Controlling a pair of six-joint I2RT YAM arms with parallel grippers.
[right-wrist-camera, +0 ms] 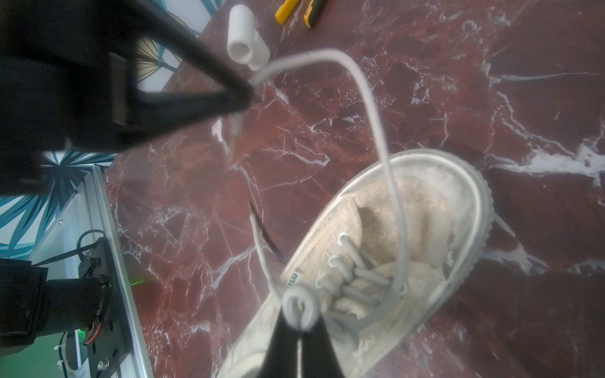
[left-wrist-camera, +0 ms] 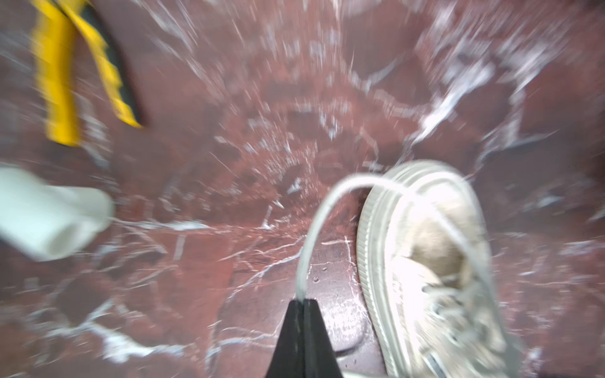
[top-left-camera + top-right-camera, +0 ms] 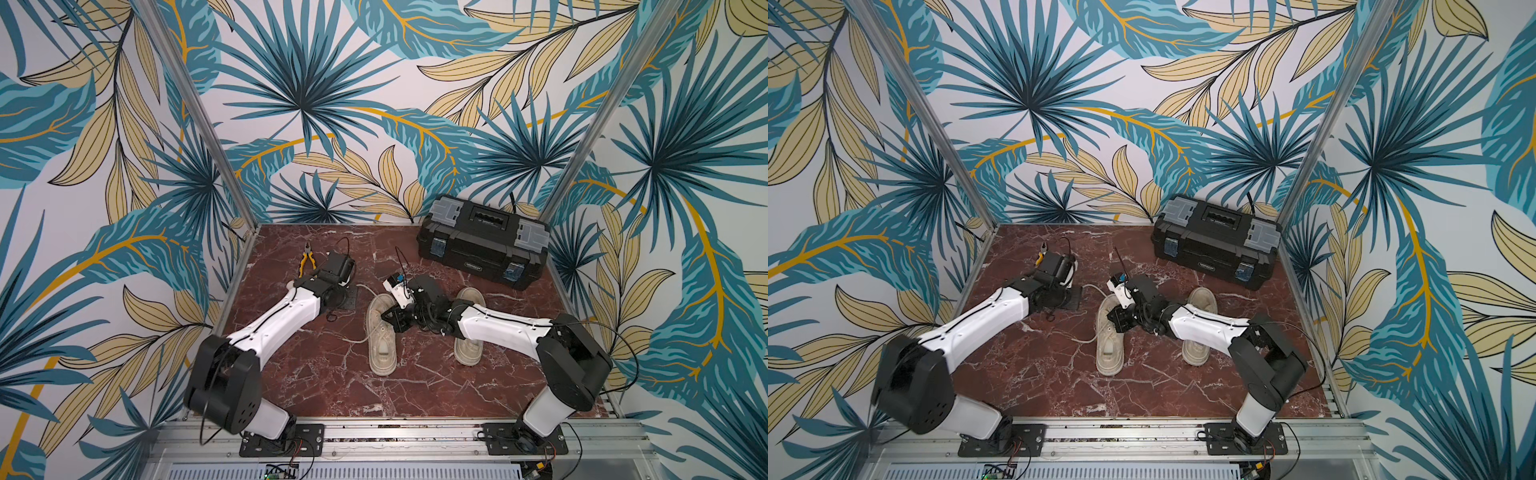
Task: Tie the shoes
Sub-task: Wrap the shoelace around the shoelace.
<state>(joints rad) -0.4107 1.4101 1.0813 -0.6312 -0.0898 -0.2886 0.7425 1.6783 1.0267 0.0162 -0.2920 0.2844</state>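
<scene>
Nearest, the right gripper [image 1: 299, 322] pinches a small loop of pale beige lace [image 1: 289, 299] above the worn cream low-top shoe [image 1: 422, 196] on the red marble tabletop [image 1: 491, 114], the left gripper [image 2: 303, 299] clamps the free strand [image 2: 311, 235]; bow-making seems midway, next wrapping that strand round the loop.

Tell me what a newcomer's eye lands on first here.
The pair of worn beige shoes stands out mid-table against the dark red marble tabletop. Both arms work on one shoe: the left gripper is pinched on a lace drawn out to the side, and the right gripper is pinched on a lace loop. A black toolbox sits in a back corner.
</scene>
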